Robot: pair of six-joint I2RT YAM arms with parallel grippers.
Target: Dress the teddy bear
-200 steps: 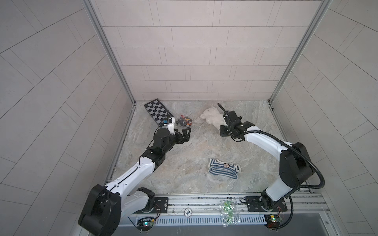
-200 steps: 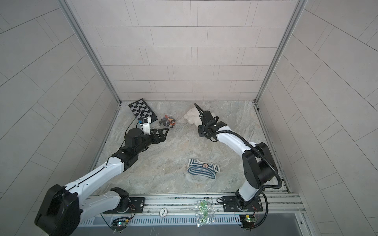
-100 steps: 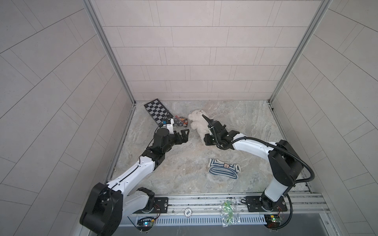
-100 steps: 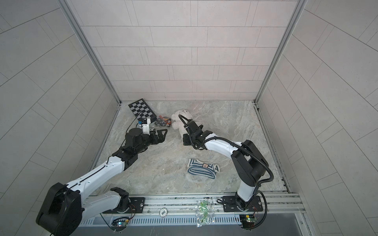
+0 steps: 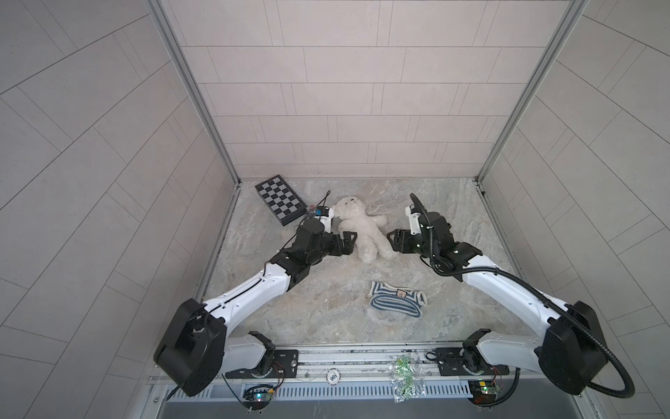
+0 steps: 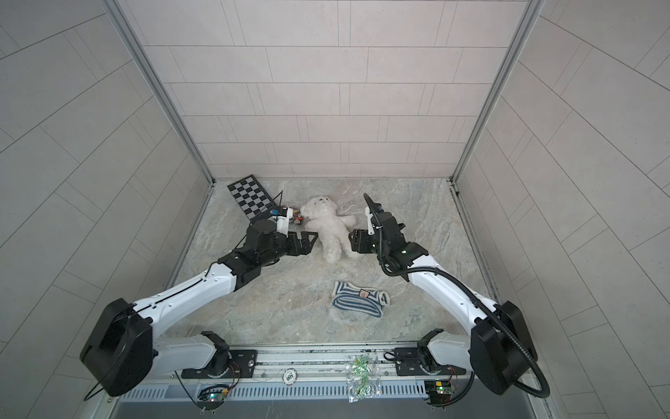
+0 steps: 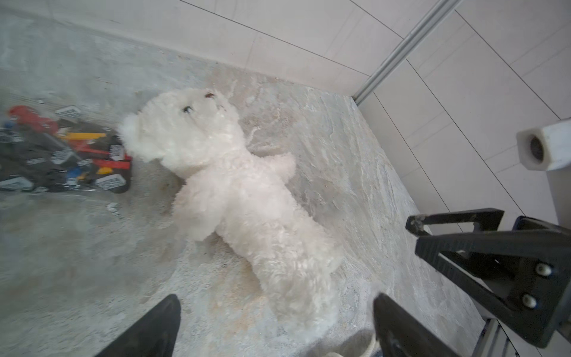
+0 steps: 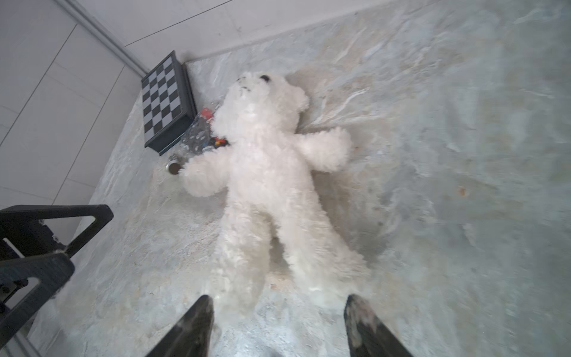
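The teddy bear [image 5: 363, 232] is lying flat on its back, fluffy white fur showing all over, arms spreading wide, legs stretching toward the near edge, head pointing toward the back-left of the marbled table [image 5: 319, 319].

White teddy bear [image 5: 364, 232], striped shirt [image 5: 397, 300] apart

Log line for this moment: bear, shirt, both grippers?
teddy bear: on its back, undressed | striped shirt: on table, apart from bear | left gripper: open, beside bear | right gripper: open, by bear's legs
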